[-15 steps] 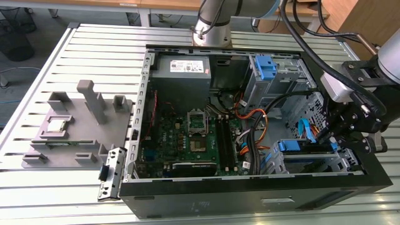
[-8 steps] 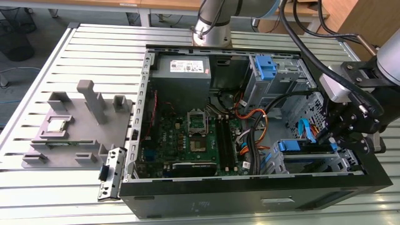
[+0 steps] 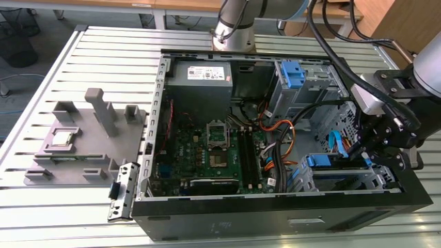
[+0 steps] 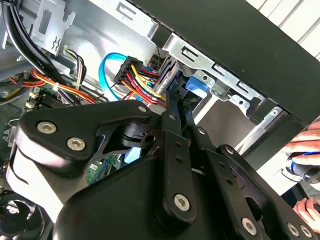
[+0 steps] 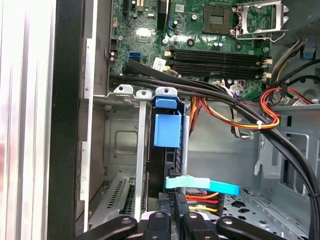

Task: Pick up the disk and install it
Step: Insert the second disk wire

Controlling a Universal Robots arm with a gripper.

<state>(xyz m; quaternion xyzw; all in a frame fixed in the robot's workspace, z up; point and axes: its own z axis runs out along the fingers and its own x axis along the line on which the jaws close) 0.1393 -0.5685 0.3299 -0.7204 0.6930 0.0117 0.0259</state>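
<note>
1. First wrist view shows the gripper (image 5: pixel 178 207) with its fingers drawn close together at the cable end of the disk (image 5: pixel 167 165); whether they pinch anything I cannot tell.
2. Just ahead of the fingertips, the disk stands on edge in the drive cage (image 5: pixel 125 150), its blue carrier tab (image 5: pixel 166 129) at the far end.
3. Beside the fingertips, a light blue data cable (image 5: pixel 202 185) crosses.
4. Beyond the cage lies the motherboard (image 5: pixel 200 30).
5. Exterior view places the gripper (image 3: pixel 372 150) inside the computer case (image 3: pixel 276 222).

Robotics lab: opened computer case (image 3: pixel 276 217) on slatted workbench (image 3: pixel 103 46).
</note>
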